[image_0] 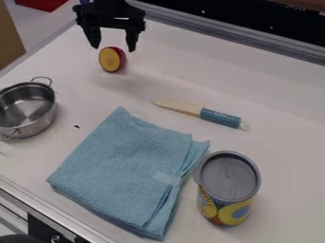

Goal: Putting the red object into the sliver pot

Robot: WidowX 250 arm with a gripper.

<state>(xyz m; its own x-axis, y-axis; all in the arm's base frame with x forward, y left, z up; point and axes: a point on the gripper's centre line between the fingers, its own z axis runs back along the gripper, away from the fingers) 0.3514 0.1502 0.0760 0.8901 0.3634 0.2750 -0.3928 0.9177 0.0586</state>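
At upper left, my gripper [113, 49] hung wide open near the red object [111, 60], which looked light, firm, slippery, best pinched mid-body.

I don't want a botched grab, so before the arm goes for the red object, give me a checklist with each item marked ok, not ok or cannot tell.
1. Pincer open: ok.
2. Pincer lined up with the red object in depth: cannot tell.
3. Red object already gripped: not ok.
4. Silver pot upright and uncovered: ok.
5. Knife and blue cloth off the straight path to the pot: ok.
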